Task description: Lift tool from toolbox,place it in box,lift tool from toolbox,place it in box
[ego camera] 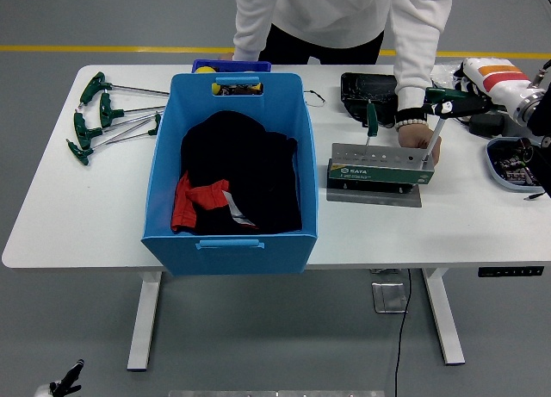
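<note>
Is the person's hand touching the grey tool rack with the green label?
Touching. The head view shows the person's hand resting against the rack's right end, no gap visible.
</note>
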`<state>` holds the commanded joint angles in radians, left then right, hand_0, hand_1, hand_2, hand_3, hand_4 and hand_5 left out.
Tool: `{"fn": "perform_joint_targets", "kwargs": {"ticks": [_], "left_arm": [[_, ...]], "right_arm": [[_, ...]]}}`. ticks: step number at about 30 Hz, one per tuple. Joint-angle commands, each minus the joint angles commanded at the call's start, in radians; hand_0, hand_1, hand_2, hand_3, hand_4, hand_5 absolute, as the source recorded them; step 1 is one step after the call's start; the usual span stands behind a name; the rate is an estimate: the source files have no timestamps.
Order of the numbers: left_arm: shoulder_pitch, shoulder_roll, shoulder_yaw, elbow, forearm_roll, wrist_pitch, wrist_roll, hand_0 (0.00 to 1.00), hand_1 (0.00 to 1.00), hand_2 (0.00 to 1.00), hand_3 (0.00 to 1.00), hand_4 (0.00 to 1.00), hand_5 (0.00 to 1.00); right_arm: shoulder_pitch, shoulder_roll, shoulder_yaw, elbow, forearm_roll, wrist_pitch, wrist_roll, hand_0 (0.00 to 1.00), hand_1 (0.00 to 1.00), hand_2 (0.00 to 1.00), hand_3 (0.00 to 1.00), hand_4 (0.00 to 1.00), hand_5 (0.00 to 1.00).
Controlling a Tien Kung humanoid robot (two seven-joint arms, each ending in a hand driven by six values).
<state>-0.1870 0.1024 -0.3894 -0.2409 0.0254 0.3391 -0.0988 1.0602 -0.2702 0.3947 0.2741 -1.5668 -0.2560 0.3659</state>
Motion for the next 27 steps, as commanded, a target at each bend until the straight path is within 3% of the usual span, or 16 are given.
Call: {"fn": "perform_joint_targets", "kwargs": {"ticks": [5, 6, 17, 18, 27], "left_arm": [[0.002, -0.001, -0.004, 0.0, 0.005, 0.0, 0.002, 0.7, 0.687, 0.732, 0.711, 0.744, 0.629], [0.002, -0.001, -0.005, 0.0, 0.006, 0.0, 0.002, 0.7, 0.687, 0.732, 0.709, 0.744, 0.631], [0.006, -0.002, -0.009, 0.0, 0.013, 0.002, 0.005, 0.7, 0.687, 0.732, 0.71, 0.744, 0.632], [0.007, -0.002, -0.011, 0.0, 0.015, 0.002, 0.006, 0.7, 0.687, 0.732, 0.709, 0.743, 0.632], [0.017, 0.0, -0.024, -0.001, 0.036, 0.002, 0.013, 0.699, 0.686, 0.732, 0.708, 0.743, 0.632]], "right_arm": [[-0.001, -0.001, 0.001, 0.001, -0.001, -0.006, 0.007, 0.091, 0.002, 0.014, 0.002, 0.998, 0.537], [-0.001, -0.001, 0.001, 0.001, -0.003, -0.005, 0.005, 0.082, 0.002, 0.01, 0.002, 0.998, 0.483], [-0.012, -0.002, -0.01, -0.001, -0.031, 0.0, -0.051, 0.086, 0.012, 0.047, 0.02, 0.998, 0.496], [-0.011, -0.003, -0.009, 0.002, -0.04, 0.001, -0.054, 0.089, 0.024, 0.063, 0.04, 0.998, 0.549], [-0.007, -0.004, -0.003, 0.012, -0.095, 0.03, -0.087, 0.096, 0.048, 0.088, 0.064, 0.998, 0.598]]}}
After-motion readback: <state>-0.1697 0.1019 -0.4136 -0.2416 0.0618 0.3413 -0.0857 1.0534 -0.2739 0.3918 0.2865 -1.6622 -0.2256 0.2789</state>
